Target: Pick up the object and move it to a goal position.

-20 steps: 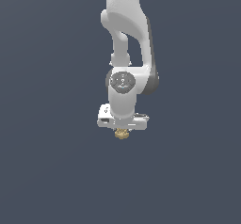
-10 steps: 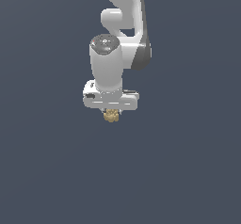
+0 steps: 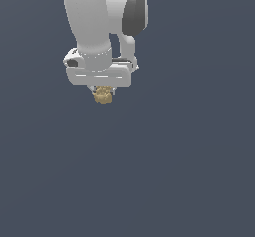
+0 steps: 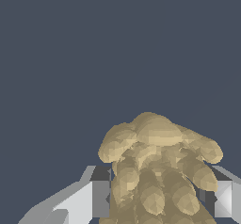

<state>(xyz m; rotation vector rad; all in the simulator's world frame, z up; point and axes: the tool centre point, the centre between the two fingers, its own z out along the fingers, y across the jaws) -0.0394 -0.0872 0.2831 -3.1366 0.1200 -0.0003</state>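
My gripper [image 3: 103, 90] points straight down, its fingers [image 4: 89, 200] pinched against either side of the tan-gold lumpy object [image 3: 102, 96]. The object sits between the fingertips and protrudes just below them, narrower than the white gripper body above. In the wrist view it fills the gap between both pads, its bumpy lobes [image 4: 157, 166] bulging past them. Plain dark grey all round it.

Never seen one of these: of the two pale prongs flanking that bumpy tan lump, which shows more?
The finger with the long sloping side; the other sits half-hidden behind the tan-gold lumpy object.
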